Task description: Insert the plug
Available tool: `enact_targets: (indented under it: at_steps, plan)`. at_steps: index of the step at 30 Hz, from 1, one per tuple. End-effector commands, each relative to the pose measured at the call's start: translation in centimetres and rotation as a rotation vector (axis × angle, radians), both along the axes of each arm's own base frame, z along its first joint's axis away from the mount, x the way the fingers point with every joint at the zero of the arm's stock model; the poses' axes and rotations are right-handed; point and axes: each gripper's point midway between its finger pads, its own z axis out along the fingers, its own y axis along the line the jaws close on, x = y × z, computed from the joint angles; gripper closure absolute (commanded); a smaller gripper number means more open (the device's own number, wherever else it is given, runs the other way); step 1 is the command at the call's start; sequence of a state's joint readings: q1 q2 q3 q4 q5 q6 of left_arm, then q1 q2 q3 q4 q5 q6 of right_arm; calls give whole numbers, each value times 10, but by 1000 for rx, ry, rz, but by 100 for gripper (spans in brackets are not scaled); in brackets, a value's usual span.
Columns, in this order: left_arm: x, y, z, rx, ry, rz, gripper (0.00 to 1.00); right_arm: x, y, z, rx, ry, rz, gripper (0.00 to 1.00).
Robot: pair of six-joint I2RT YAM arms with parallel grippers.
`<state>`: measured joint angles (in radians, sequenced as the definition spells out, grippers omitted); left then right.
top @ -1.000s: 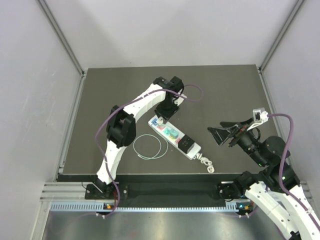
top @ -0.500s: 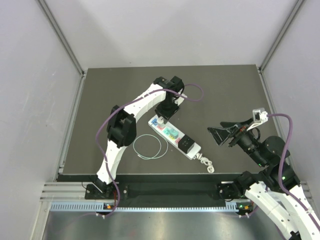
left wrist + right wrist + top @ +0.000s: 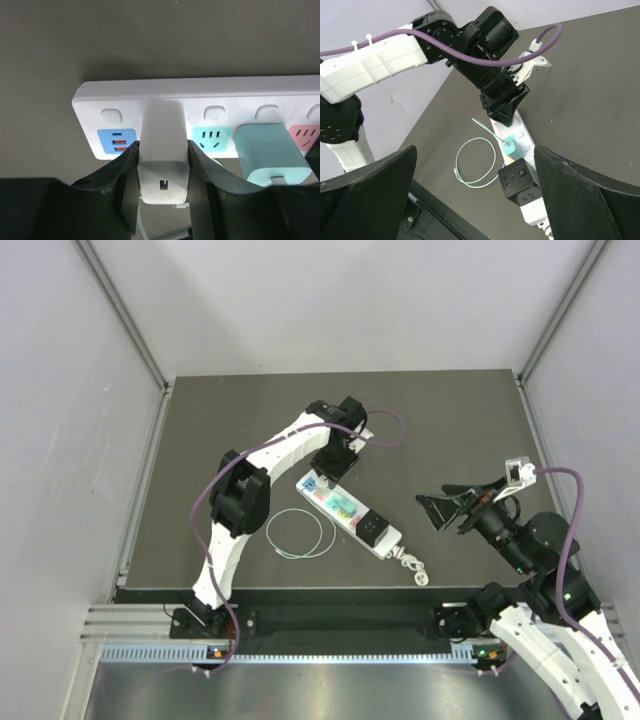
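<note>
In the left wrist view, my left gripper (image 3: 163,156) is shut on a white plug (image 3: 162,127), one black finger on each side of it. The plug's far end meets the face of the white power strip (image 3: 210,90), between a blue USB panel (image 3: 116,141) and a teal socket (image 3: 212,137). From above, the left gripper (image 3: 326,476) stands over the far left end of the strip (image 3: 388,544). My right gripper (image 3: 441,508) hangs open to the right of the strip, holding nothing.
A teal charger (image 3: 270,152) sits in the strip beside the plug, and its thin teal cable (image 3: 298,535) loops on the dark mat. A black cube adapter (image 3: 373,529) occupies the strip's near end, with the strip's white cord (image 3: 412,567) beyond it.
The left gripper with the plug has shifted very slightly at the strip's far end. The right arm has stayed still.
</note>
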<state>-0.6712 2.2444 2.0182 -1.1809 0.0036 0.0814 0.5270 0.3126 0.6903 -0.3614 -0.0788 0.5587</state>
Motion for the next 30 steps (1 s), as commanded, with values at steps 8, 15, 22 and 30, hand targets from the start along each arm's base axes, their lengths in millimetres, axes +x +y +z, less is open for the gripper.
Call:
enact_targets:
  at_steps: [8, 15, 22, 30]
  plan:
    - [-23, 22, -45, 34, 92, 67, 100, -8, -9, 31, 32, -81, -19, 0]
    - [0, 0, -3, -64, 4, 58, 65, -11, -12, 32, 34, -81, -27, 0]
    - [35, -29, 70, -216, -170, 47, 13, -12, -18, 26, 33, -55, -55, 0]
    - [53, -38, 162, -395, -394, 152, 2, -6, -36, 17, 7, 31, -164, 0]
